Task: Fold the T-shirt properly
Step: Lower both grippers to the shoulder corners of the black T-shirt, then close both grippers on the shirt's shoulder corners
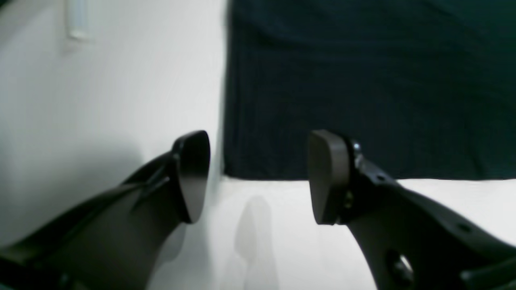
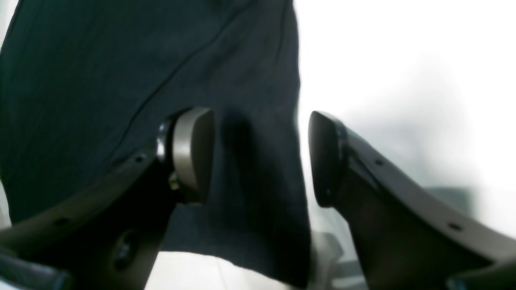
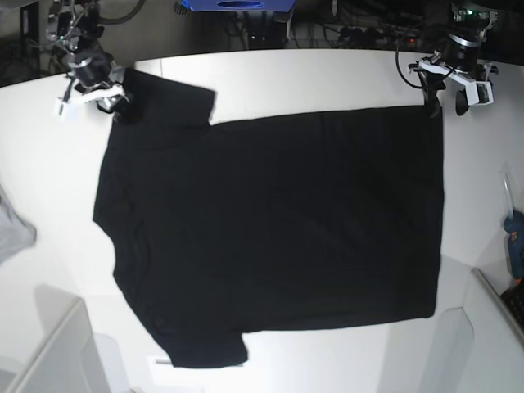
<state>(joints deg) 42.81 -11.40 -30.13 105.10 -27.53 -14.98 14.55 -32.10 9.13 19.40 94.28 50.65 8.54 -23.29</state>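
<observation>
A large black T-shirt [image 3: 270, 237] lies spread flat, plain side up, across the middle of a white table [image 3: 344, 74]; its hem runs along the base view's right and its sleeves sit at far left and near left. The left end effector [image 1: 258, 177] hovers at the shirt's far hem corner, jaws spread apart with nothing between them; its wrist view shows the cloth's straight corner edge just beyond the fingertips. The right end effector [image 2: 262, 157] sits over the far sleeve, jaws wide apart; dark cloth fills the gap beneath them, though the blurred view does not show whether either pad touches it. A small light grey cloth [image 3: 12, 229] lies at the table's left edge; a blue tool [image 3: 514, 237] rests at the right edge.
</observation>
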